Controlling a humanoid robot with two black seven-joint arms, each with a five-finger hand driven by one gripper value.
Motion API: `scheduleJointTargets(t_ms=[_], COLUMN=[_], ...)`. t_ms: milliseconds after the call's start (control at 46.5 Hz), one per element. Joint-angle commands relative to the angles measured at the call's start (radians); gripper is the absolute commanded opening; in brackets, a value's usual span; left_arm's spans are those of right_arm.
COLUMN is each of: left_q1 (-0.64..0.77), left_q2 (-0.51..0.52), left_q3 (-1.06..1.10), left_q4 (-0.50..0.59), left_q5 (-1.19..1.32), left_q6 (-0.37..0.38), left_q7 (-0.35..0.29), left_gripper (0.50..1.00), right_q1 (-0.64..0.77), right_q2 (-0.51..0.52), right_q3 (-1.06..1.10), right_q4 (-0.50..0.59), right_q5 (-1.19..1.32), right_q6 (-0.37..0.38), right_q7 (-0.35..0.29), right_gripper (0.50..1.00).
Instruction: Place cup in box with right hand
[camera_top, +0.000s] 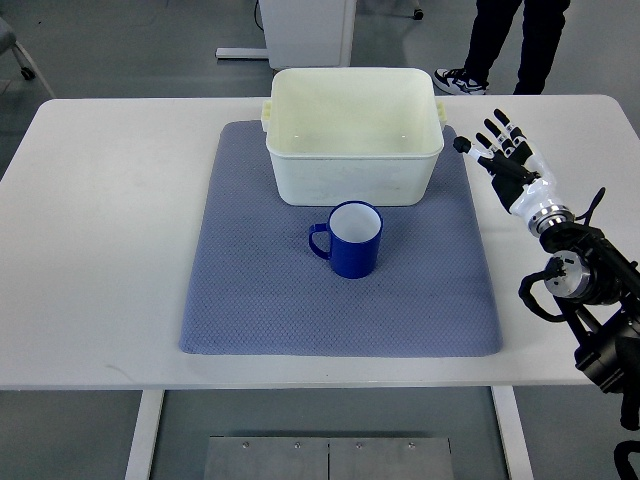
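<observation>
Cup (349, 240): blue mug, upright, empty, on the grey mat (250, 290) at centre; handle points to 9 o'clock; just beside the box front wall, at its 6 o'clock.
Box (355, 150): cream tub, empty, at 12 o'clock on mat, open top.
Right robot hand (505, 155): fingers spread, holding nothing; over the table (100, 200) at 3 o'clock of box, well apart from cup.
Left robot hand: not in view.
Person: legs & shoes at 1 o'clock beyond table.
Risk 1: handle faces away from approach side, so body grip prob needed; smooth wall may slip.
Risk 2: cup sits close to box; fingers could knock the wall or tip cup.
Risk 3: low lift = cup base catches rim.
</observation>
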Motion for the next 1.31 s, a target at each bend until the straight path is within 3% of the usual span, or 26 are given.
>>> scheduleJointTargets(t_ms=[0, 1289], left_q1=[-0.001, 0.009], left_q2=[0.000, 0.000], left_q3=[0.000, -0.003], left_q4=[0.000, 0.000], left_q5=[0.000, -0.002], left_q6=[0.002, -0.003], left_q7=[0.001, -0.001], left_gripper=[1.000, 1.000], right_q1=[-0.001, 0.029], right_q2=[-0.001, 0.004], right_q3=[0.000, 0.003], right_q4=[-0.002, -0.006], right_q5=[0.000, 0.024], right_q6=[0.000, 0.000], right_q7=[0.000, 0.002], right_gripper=[1.000, 1.000])
